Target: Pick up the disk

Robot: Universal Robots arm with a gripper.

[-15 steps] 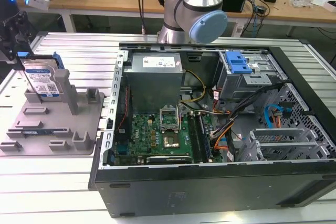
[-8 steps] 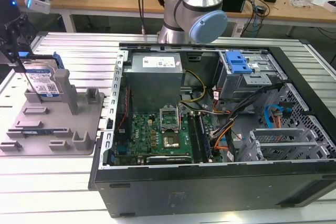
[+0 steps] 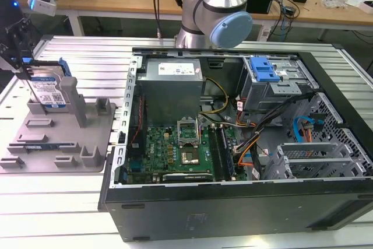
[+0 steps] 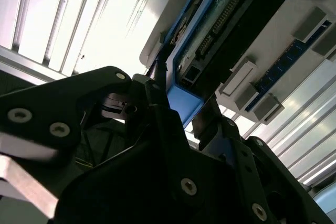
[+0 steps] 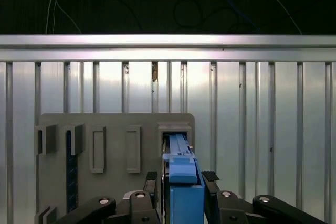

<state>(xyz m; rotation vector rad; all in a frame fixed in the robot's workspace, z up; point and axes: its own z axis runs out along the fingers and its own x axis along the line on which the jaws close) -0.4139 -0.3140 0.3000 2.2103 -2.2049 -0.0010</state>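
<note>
Status: approach done, lift not yet done. Flat silver metal disk with blue-and-white label and blue plastic frame (image 3: 50,90) stands on edge in a slot of the grey plastic holder with upright posts (image 3: 64,144), at the exterior view's left. Black two-finger gripper (image 3: 24,71) hangs over it. In the first wrist view the gripper (image 5: 181,179) has its jaws parted to either side of the disk's blue edge (image 5: 181,156), close against it, with a thin dark gap on one side. Judgement: nothing is clamped, and the disk sits seated in the holder (image 5: 115,129) on the ribbed aluminium table (image 5: 262,129). Closing and lifting are left.
</note>
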